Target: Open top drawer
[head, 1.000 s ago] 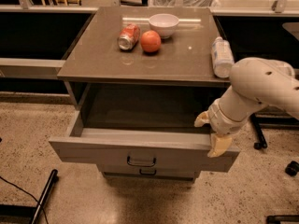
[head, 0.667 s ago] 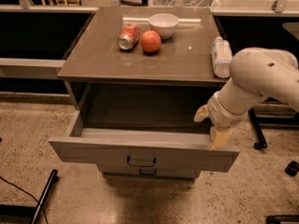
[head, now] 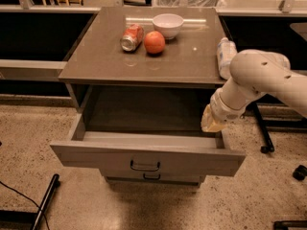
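Note:
The top drawer [head: 96,153] is a wide grey drawer pulled far out of the cabinet, and its inside is empty. A small dark bail handle [head: 145,166] sits centred on its front. My gripper [head: 211,121] hangs on a white arm that comes in from the right. It is just above the drawer's right side wall, near the front right of the open box. It holds nothing that I can see.
On the brown cabinet top [head: 105,61] lie a red can [head: 132,37], an orange [head: 154,42], a white bowl [head: 168,25] and a plastic bottle [head: 224,56] at the right edge. A lower drawer handle [head: 152,177] shows below. A chair base [head: 263,143] stands to the right and a dark pole [head: 45,202] lies lower left.
My gripper has drawn back from the drawer's front right corner to above its right side wall. The drawer stays pulled out.

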You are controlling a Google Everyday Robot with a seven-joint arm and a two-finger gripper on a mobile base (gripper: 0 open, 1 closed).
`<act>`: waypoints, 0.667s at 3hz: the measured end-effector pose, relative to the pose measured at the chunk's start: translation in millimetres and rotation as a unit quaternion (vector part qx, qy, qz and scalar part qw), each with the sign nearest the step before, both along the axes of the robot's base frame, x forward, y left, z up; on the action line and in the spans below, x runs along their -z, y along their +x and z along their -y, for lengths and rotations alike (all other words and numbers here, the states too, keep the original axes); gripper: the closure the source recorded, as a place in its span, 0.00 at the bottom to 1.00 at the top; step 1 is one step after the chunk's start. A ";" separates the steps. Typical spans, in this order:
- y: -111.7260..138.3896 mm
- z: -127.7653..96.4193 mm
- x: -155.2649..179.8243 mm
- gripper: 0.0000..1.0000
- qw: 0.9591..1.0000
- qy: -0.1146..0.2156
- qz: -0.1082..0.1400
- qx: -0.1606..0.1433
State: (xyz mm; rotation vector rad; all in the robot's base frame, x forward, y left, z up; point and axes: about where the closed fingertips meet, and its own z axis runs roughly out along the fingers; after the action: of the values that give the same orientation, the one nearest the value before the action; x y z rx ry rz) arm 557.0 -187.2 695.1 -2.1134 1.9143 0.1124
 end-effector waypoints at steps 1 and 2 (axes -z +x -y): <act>10.5 -6.9 37.4 0.82 0.999 0.005 -0.004 0.041; 7.3 -14.4 68.3 0.58 0.998 -0.009 -0.026 0.048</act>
State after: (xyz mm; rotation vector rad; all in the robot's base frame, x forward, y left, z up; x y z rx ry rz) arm 564.3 -172.8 626.8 -2.0448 2.0502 0.1332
